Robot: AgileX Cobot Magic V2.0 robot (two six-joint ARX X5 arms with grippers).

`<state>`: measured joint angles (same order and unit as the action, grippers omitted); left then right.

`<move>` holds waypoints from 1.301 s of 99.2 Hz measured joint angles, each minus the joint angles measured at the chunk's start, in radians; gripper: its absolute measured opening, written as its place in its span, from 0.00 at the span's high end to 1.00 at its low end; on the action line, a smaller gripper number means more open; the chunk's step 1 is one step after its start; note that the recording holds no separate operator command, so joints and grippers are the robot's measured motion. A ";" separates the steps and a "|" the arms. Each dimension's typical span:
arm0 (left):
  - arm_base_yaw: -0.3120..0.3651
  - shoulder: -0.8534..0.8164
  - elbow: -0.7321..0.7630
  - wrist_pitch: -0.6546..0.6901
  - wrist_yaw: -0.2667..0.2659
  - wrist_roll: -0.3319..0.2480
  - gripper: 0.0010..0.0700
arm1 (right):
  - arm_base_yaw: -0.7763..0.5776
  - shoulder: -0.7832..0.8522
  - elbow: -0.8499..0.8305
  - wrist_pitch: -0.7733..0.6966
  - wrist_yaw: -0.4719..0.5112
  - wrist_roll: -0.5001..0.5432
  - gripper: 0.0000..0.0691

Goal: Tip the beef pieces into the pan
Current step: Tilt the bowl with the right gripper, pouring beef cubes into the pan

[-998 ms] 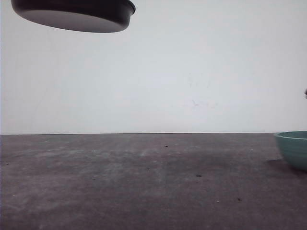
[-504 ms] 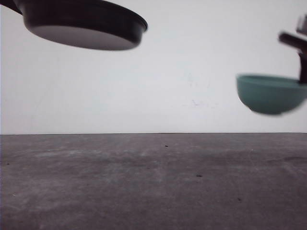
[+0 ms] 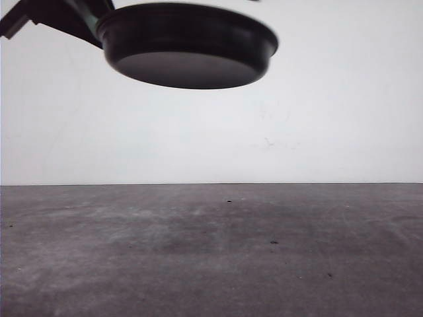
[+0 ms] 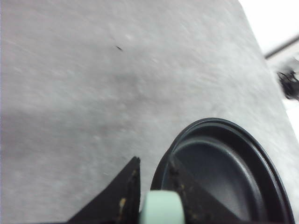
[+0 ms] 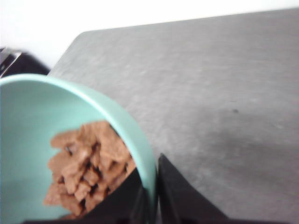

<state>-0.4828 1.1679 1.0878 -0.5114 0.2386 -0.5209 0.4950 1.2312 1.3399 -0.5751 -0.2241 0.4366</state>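
The pan (image 3: pixel 188 46) hangs high above the bench (image 3: pixel 211 251) in the front view, toward the left, seen from below so that its dark flat underside and low sloped wall show. In the left wrist view its black inside (image 4: pixel 219 177) is bare, with no food in it. Its mint-green handle (image 4: pixel 161 209) sits between the two dark fingers of the left claw (image 4: pixel 156 196), which close in on it from both sides; the claw grips the pan by that handle, and the pan bowl extends away from the fingertips over the grey bench surface.

In the right wrist view a mint-green bowl (image 5: pixel 133 135) holds the beef pieces (image 5: pixel 86 165), a loose heap of small orange-brown chunks piled against the bowl's wall on the side nearest the claw. The rest of the bowl's inside is bare green. The right claw (image 5: pixel 152 191) pinches the bowl's rim: one dark finger (image 5: pixel 182 196) lies outside the wall and the other inside it, close against the heap of beef, with the thin rim clamped between them. The beef touches or nearly touches the inner finger; the blur leaves that unclear. Below the bowl lies the grey bench, its far edge meeting a white wall.
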 joint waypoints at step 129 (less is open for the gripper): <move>0.033 0.007 0.000 0.014 0.037 -0.025 0.93 | 0.480 0.171 -0.143 0.464 1.036 -0.606 0.98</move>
<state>-0.4496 1.1751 1.0874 -0.4973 0.2760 -0.5457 0.9745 1.4017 1.1973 -0.1112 0.8116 -0.1692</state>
